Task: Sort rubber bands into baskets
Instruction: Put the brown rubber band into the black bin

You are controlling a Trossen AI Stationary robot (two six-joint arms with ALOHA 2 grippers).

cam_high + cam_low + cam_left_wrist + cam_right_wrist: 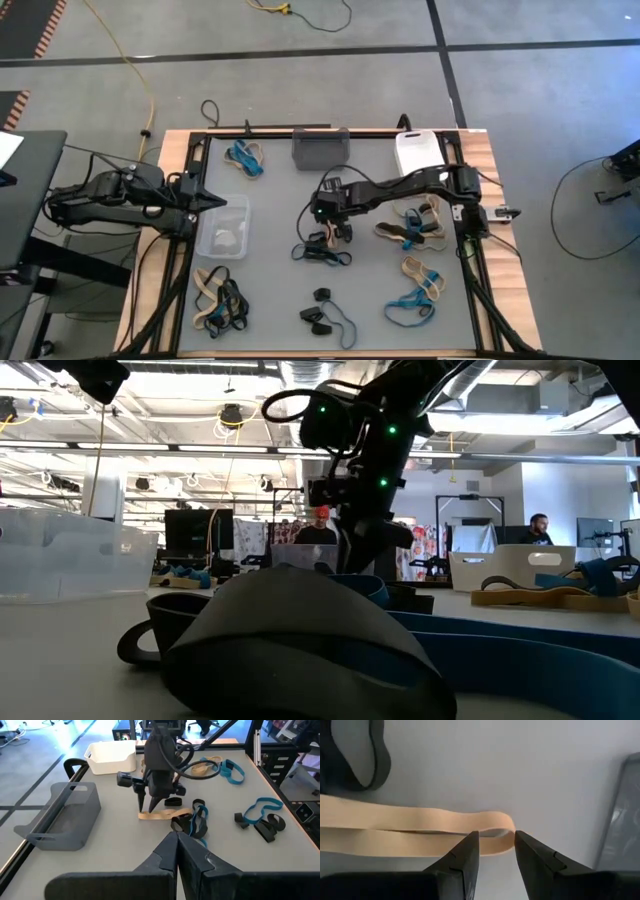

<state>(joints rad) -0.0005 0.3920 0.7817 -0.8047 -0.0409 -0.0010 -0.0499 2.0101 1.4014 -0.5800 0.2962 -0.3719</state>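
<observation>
While the left gripper (176,851) waits clenched at the table's left edge, the right gripper (496,851) is down at the middle of the table over a tan rubber band (395,832).

Seen from the right wrist, the fingers (462,857) stand apart, either side of the looped end of the tan band, which lies flat on the grey table (280,290); nothing is grasped. From above, the clear basket (223,227) sits left of centre, the dark grey basket (320,148) at upper centre, the white basket (414,152) at upper right. Other clumps of tan, black and blue bands lie at upper left (245,157), lower left (218,302), bottom centre (325,318) and right (412,226).
</observation>
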